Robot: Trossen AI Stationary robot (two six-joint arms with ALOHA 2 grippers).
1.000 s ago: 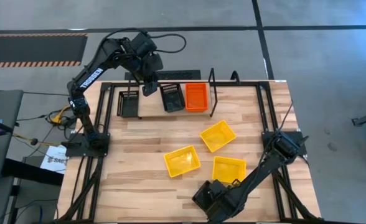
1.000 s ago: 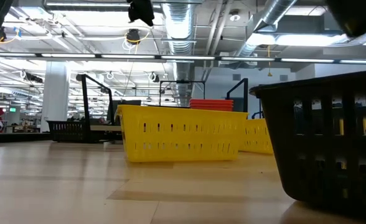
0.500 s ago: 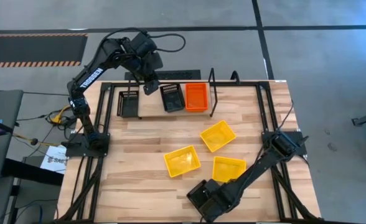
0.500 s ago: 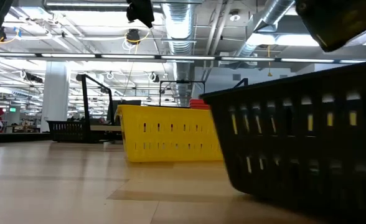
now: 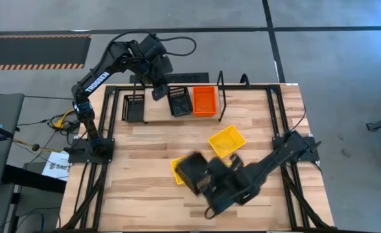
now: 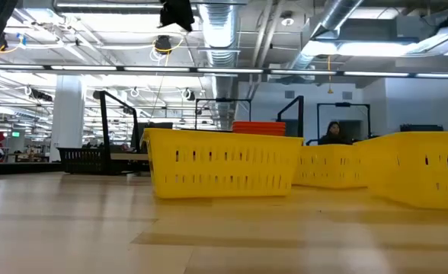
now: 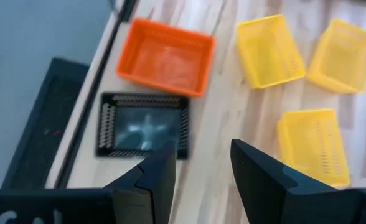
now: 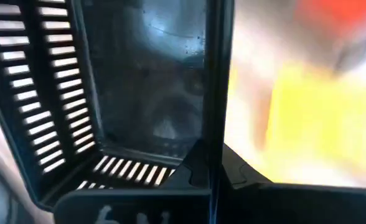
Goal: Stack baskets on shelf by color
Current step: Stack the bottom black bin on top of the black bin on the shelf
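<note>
My right gripper (image 5: 207, 178) is shut on a black basket (image 5: 190, 170), held above the table over one yellow basket (image 5: 177, 169). A second yellow basket (image 5: 227, 141) lies on the table toward the far right. My right arm hides part of the table near it. A black basket stands on the table just left of the shelf (image 5: 157, 111) at the far edge, which carries another black basket (image 5: 179, 101) and an orange basket (image 5: 204, 101). My left gripper (image 5: 158, 92) hovers open above the shelf, between the two black baskets, touching nothing. My right gripper pinches one side wall of the black basket at its rim (image 8: 214, 106), one finger (image 8: 189, 167) inside the basket and the other outside. The basket is lifted clear of the table and tilted, its hollow side facing the wrist camera.
In the low view three yellow baskets (image 6: 220, 164) (image 6: 327, 166) (image 6: 422, 169) stand on the planks. The shelf's black wire end loops (image 5: 220, 84) stand upright. Black frame rails (image 5: 271, 110) run along the table's sides. Bare planks lie at the near left.
My right gripper has risen from the table's near edge and swung toward the far left, tipping as it went. The black basket, which stood on the planks near the front edge, has been tipped up and lifted clear, out of the low view.
</note>
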